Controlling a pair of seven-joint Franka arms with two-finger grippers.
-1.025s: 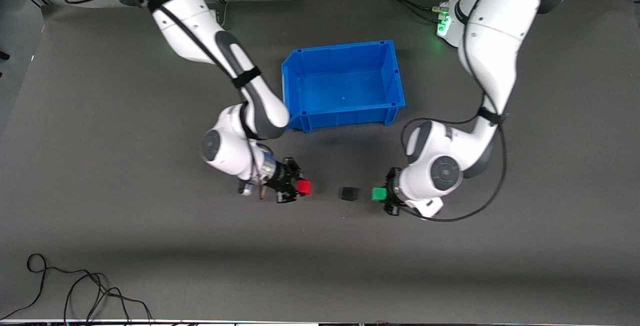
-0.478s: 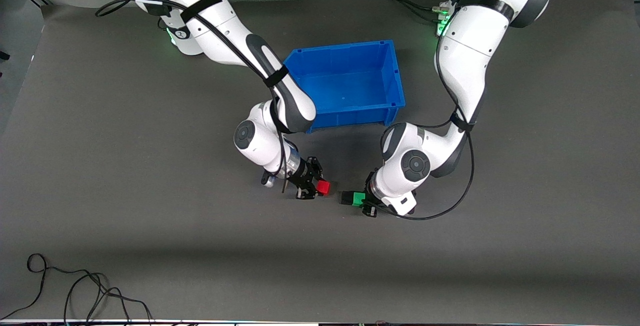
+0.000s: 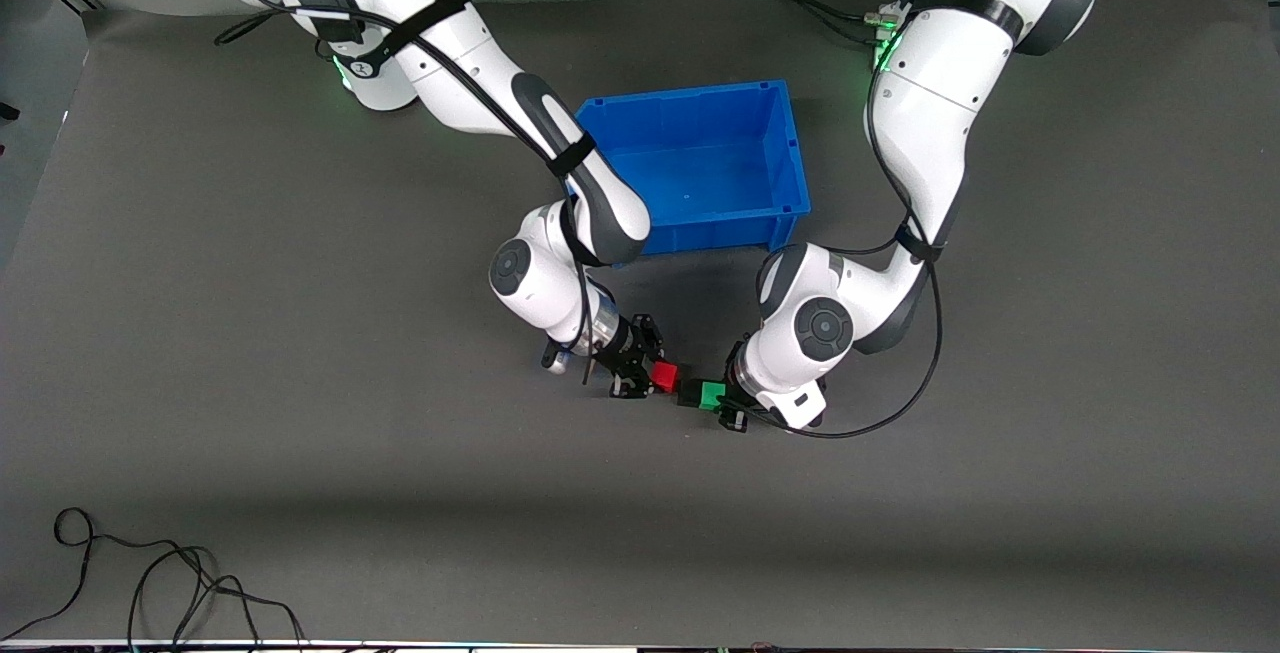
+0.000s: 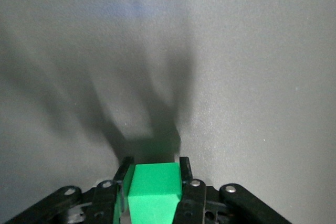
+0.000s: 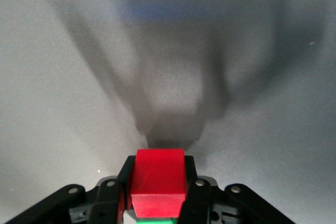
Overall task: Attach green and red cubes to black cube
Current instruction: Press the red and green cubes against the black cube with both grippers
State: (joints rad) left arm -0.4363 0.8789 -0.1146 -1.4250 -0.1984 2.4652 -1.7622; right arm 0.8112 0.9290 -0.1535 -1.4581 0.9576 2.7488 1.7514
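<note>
The black cube point(image 3: 689, 394) sits on the dark mat, nearer to the front camera than the blue bin. My right gripper point(image 3: 660, 378) is shut on the red cube point(image 3: 665, 376), which is close against the black cube on the side toward the right arm's end. My left gripper point(image 3: 720, 398) is shut on the green cube point(image 3: 712, 395), which touches the black cube's side toward the left arm's end. The left wrist view shows the green cube point(image 4: 153, 190) between the fingers point(image 4: 185, 169). The right wrist view shows the red cube point(image 5: 159, 179) held, with a green sliver point(image 5: 157, 221) beneath it.
An empty blue bin point(image 3: 690, 93) stands farther from the front camera than the cubes. A loose black cable point(image 3: 150, 573) lies near the table's front edge at the right arm's end.
Both grippers have closed in on the black cube. The green cube met it first, then the red cube came up against it from the right arm's side.
</note>
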